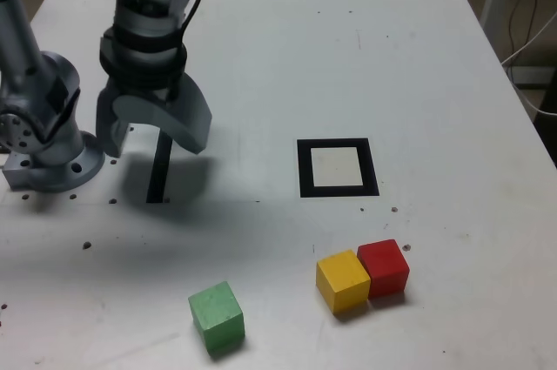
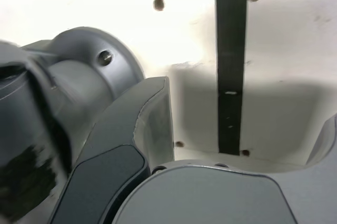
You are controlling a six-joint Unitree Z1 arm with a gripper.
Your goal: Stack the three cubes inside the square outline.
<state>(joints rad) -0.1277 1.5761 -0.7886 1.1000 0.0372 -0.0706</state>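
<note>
Nothing stacked: gripper [image 1: 150, 133] spread and empty, cubes [image 1: 362, 278] and square outline [image 1: 337, 168] lying well apart from it.

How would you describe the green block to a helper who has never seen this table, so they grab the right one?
Start at the black square outline on the white table, then come toward the near edge, where three blocks sit. The yellow block and red block touch each other below the outline. The green block stands alone, further to the exterior view's left and nearest the edge.
</note>
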